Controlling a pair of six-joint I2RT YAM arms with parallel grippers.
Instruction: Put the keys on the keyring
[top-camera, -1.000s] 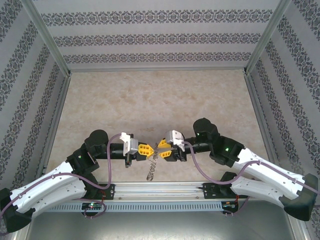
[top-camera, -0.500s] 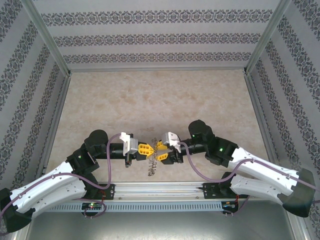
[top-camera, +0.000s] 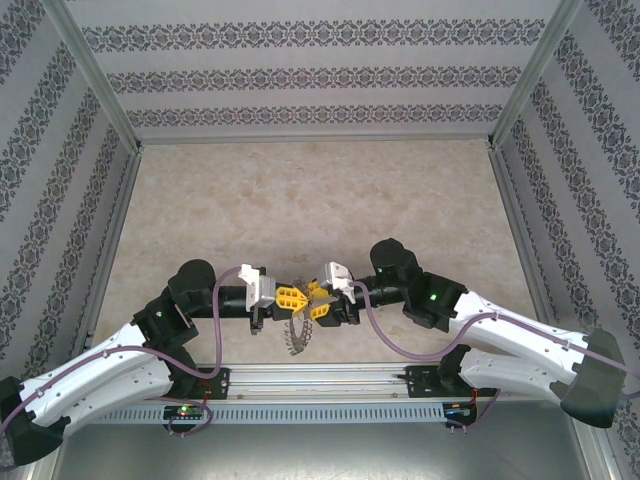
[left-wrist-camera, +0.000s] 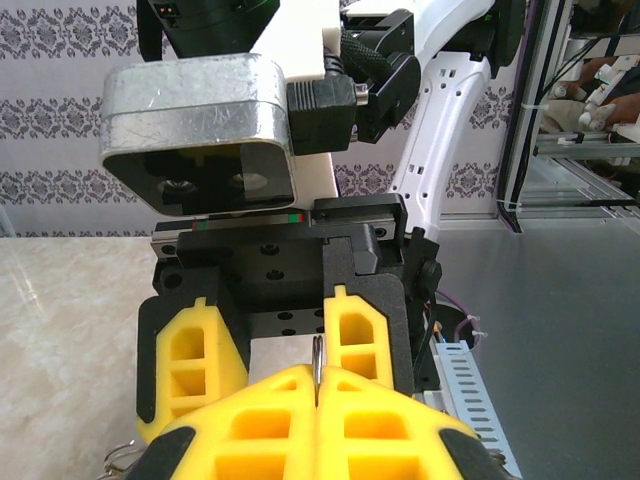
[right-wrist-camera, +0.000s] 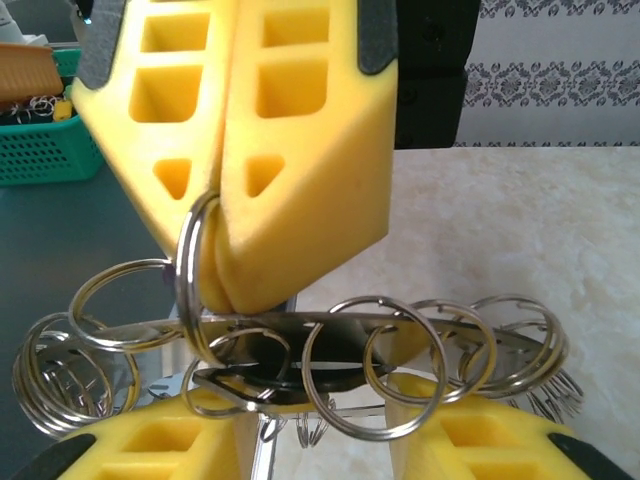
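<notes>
Two arms meet tip to tip over the middle of the near edge of the table. The keyring hangs between and just below them, tilted and off the surface.

The left gripper has its yellow fingers pressed together. Its own camera shows a thin sliver of metal pinched upright between the tips of the left gripper. From the right wrist, the left gripper comes down from above, clamped on one wire loop at the keyring's rim.

The right gripper faces it with its fingers spread apart. In the left wrist view the right gripper shows its two fingers on either side of a wide gap. In its own view the right gripper has its fingers at the bottom corners. The keyring runs edge-on across the picture just above them, its many loops dangling.

A dark, rounded shape sits among the loops under the left fingertips. It looks like the key's head, but the loops cross it, so how it is attached cannot be told.

A green basket holding spare rings stands off the surface, at the upper left of the right wrist view.
</notes>
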